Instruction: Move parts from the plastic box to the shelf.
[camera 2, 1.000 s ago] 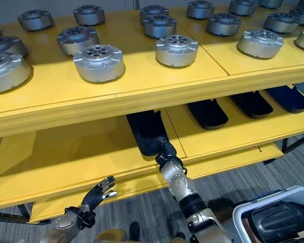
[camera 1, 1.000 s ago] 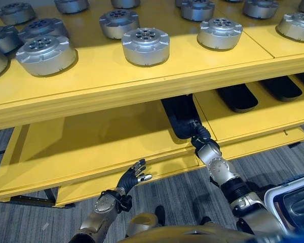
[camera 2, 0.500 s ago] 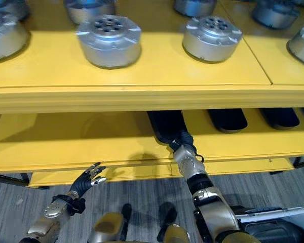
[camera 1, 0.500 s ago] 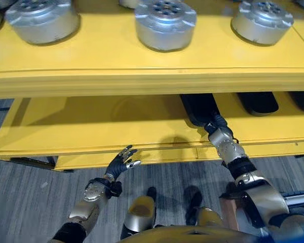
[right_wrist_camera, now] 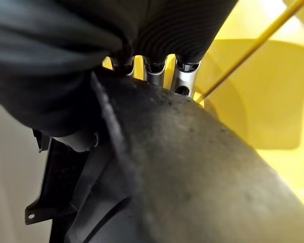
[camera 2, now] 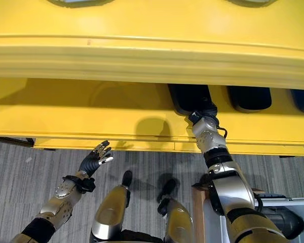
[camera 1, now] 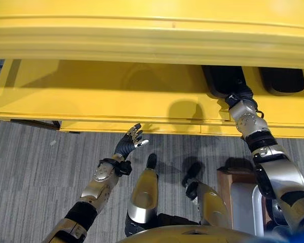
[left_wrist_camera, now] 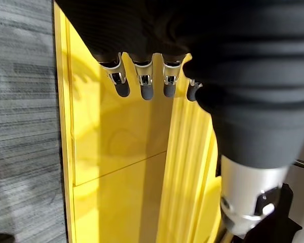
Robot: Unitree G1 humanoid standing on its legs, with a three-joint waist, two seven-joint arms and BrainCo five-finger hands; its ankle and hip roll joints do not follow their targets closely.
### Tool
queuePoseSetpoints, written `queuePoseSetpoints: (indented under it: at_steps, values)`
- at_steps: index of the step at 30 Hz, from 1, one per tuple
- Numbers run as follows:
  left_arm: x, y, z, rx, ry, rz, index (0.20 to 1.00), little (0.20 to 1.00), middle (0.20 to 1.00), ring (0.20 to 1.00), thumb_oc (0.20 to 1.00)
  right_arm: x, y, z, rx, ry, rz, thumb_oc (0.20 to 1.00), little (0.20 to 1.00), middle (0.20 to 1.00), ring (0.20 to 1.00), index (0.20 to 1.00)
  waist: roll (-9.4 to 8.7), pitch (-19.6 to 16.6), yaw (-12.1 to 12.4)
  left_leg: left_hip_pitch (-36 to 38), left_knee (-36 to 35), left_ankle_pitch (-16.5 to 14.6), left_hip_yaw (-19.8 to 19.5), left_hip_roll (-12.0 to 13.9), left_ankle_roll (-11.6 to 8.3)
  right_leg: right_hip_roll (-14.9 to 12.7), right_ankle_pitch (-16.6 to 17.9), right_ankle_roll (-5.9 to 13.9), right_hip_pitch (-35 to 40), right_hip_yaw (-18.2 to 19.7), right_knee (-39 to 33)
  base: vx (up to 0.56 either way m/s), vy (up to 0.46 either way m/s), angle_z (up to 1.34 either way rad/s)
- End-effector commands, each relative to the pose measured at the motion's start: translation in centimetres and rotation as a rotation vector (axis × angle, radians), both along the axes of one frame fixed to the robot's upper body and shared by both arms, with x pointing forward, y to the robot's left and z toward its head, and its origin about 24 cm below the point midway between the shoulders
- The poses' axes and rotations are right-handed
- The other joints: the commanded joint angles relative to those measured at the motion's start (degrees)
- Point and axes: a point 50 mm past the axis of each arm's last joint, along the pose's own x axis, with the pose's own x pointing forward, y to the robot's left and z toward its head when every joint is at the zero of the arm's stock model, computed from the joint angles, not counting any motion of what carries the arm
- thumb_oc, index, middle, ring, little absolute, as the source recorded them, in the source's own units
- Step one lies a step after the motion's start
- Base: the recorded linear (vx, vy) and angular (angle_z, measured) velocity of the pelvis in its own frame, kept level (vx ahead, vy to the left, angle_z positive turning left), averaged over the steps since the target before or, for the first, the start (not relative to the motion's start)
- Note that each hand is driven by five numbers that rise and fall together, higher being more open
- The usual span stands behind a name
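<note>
The left hand's fingers (left_wrist_camera: 142,83) are straight and slightly spread, holding nothing; the left hand (camera 1: 128,146) hovers over the grey carpet floor (camera 1: 35,172), just short of the front edge of the yellow shelf (camera 1: 101,96), its fingertips pointing at that edge without touching it. In the left wrist view the dark tips stand in a row before the lower board's front lip.

To the right, the right hand (camera 2: 202,112) reaches onto the lower board at its front edge, where it meets the near end of a black part (camera 2: 188,97) lying on that board. In the right wrist view the part's dark curved body (right_wrist_camera: 192,167) lies against the hand; its fingers (right_wrist_camera: 185,81) show little above it, but they grip it.

Farther right on the same board lie two more dark parts (camera 2: 250,98), well apart from the hand.

At the lower right corner of the right eye view sits the plastic box (camera 2: 294,205), a dark piece inside it.
</note>
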Motion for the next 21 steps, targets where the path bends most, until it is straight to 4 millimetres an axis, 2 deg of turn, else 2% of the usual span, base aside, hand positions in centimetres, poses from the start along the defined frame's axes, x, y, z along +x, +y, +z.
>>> queuePoseSetpoints:
  at_steps: [1,5,7,10,14,21]
  values:
    - [-0.2,-1.5,1.7,-0.076,-0.100,-0.034,1.000,1.000,1.000,1.000,1.000,0.5,1.1,0.3,0.062,-0.020,0.045,0.200,0.200,0.200,0.200,0.200,2.33,-1.01,1.37,0.15,-2.64,-0.03,6.19,-1.11,4.01,-2.30,-7.47,2.80,0.38,-0.34,11.53,-0.15,-0.012,0.05]
    - [0.0,-2.4,2.2,-0.102,-0.124,-0.053,1.000,1.000,1.000,1.000,1.000,0.6,1.4,0.4,0.089,-0.027,0.071,0.200,0.200,0.200,0.200,0.200,2.80,-1.01,0.79,-2.34,0.56,-1.05,7.49,-1.49,4.60,-2.99,-8.60,2.28,-2.35,-0.59,15.37,-0.09,0.034,-0.01]
    - [0.1,-3.3,2.5,-0.121,-0.135,-0.060,1.000,1.000,1.000,1.000,1.000,0.6,1.6,0.4,0.080,-0.013,0.089,0.200,0.200,0.200,0.200,0.200,3.17,-1.01,0.06,-4.31,4.55,-2.62,8.41,-1.77,5.05,-3.89,-9.81,1.73,-4.39,-0.46,18.85,-0.07,0.070,-0.05]
    - [0.2,-4.2,2.9,-0.077,-0.151,-0.073,1.000,1.000,1.000,1.000,1.000,0.5,1.5,0.2,0.008,0.024,0.105,0.200,0.200,0.200,0.200,0.200,3.48,-1.01,-0.95,-6.14,8.28,-4.44,9.60,-1.14,5.32,-4.64,-10.77,1.33,-6.14,0.22,21.20,-0.02,0.069,-0.04]
    - [0.6,-3.5,3.0,-0.126,-0.124,0.027,1.000,1.000,1.000,1.000,1.000,0.5,2.4,0.2,-0.022,0.046,0.130,0.200,0.200,0.200,0.200,0.200,3.48,-1.01,-1.98,-8.64,11.81,-6.12,10.45,-0.16,5.91,-5.37,-11.73,1.46,-9.97,1.59,25.44,-0.02,0.023,-0.13]
    - [0.4,-3.6,3.1,-0.150,-0.130,0.033,1.000,1.000,1.000,1.000,1.000,0.7,2.7,0.5,-0.113,0.066,0.179,0.200,0.200,0.200,0.200,0.200,3.46,-1.01,-2.31,-10.82,14.93,-8.16,10.65,0.07,6.54,-5.26,-12.87,0.80,-12.14,3.01,27.63,-0.01,0.000,-0.01]
